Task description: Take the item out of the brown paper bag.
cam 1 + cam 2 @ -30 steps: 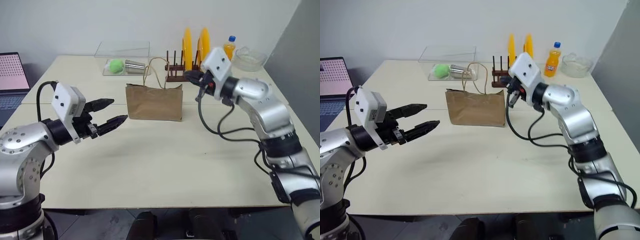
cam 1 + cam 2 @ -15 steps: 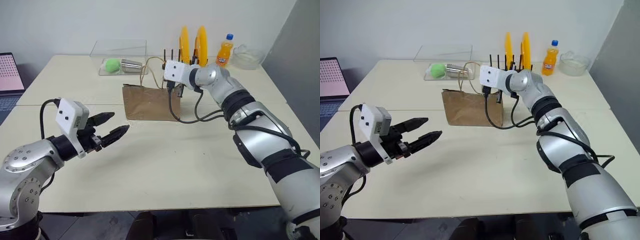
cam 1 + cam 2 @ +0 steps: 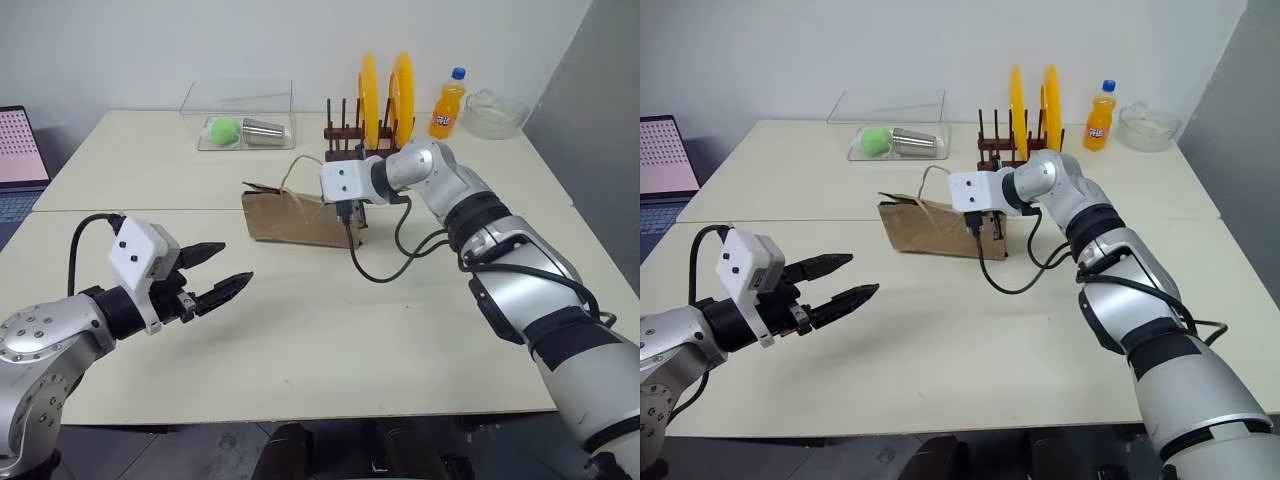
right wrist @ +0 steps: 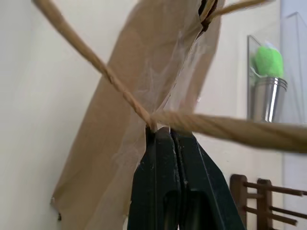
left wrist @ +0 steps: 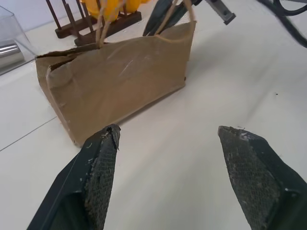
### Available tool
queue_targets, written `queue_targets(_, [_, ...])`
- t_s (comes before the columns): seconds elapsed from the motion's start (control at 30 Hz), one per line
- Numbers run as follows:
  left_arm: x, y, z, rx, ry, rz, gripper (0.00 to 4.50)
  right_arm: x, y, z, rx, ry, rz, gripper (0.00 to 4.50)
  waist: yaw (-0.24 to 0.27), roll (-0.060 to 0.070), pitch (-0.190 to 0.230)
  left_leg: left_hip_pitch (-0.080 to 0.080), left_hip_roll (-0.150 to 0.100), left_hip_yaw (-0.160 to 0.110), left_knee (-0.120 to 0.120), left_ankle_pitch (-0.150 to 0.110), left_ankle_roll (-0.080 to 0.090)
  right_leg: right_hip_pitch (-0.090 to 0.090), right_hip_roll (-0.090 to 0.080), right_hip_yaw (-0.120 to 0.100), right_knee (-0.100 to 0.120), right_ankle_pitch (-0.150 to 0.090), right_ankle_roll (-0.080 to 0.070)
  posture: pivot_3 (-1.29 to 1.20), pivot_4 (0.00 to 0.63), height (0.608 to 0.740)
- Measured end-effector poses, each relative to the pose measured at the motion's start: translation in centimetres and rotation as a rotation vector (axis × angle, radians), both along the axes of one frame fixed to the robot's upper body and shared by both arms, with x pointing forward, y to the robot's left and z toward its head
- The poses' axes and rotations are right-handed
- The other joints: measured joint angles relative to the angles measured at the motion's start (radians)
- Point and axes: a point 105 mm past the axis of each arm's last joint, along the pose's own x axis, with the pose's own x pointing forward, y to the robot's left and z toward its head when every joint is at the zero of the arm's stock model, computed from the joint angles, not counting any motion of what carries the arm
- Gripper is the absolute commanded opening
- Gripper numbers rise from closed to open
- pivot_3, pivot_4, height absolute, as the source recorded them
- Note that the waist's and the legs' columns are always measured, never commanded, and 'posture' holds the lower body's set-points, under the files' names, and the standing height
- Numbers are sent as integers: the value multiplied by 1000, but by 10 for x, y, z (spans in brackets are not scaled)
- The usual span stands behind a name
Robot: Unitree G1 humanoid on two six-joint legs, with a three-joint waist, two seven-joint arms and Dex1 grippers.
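Right wrist view shows the right gripper (image 4: 165, 136) with its two black fingers pressed flat together at the mouth of the brown paper bag (image 3: 295, 218), their tips just where the two tan cord handles (image 4: 96, 67) cross. Nothing sits between them; whether a cord is pinched under the tips I cannot tell. From the head views this gripper hangs over the bag's end on the robot's right, angled down toward the opening, and the bag leans over toward the robot under it.

Well apart from the bag on the near side, the left gripper (image 3: 220, 272) has its fingers spread wide and holds nothing. In its own wrist view the bag's broad creased face lies straight ahead of the fingertips (image 5: 103, 158), long side across the line it points along.

No small dark bottle with a red cap can be seen anywhere, so the item is presumably inside the bag (hidden by the paper). What counts for the coming move: the mouth faces up toward the right gripper, directly below and ahead of its tips, so the right arm is much the nearer. It would have to part its fingers before reaching in; a shut pair will likely only push the paper over.
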Motion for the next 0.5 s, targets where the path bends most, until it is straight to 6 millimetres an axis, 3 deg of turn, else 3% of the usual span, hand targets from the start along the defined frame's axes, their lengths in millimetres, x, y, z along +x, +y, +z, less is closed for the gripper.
queue_targets(0.33, [-7, 1, -11, 65, 43, -96, 3459, -36, -13, -18, -34, 57, 114, 25, 1, 1, 1, 0, 0, 0, 0, 0, 0, 0, 0, 0, 0, 0, 0, 0, 150, 740])
queue_targets(0.5, [-4, 8, -16, 110, 65, -150, 3459, -50, -12, -9, -1, 38, 127, 25, 2, 2, 1, 0, 0, 0, 0, 0, 0, 0, 0, -1, 0, 0, 0, 0, 150, 740])
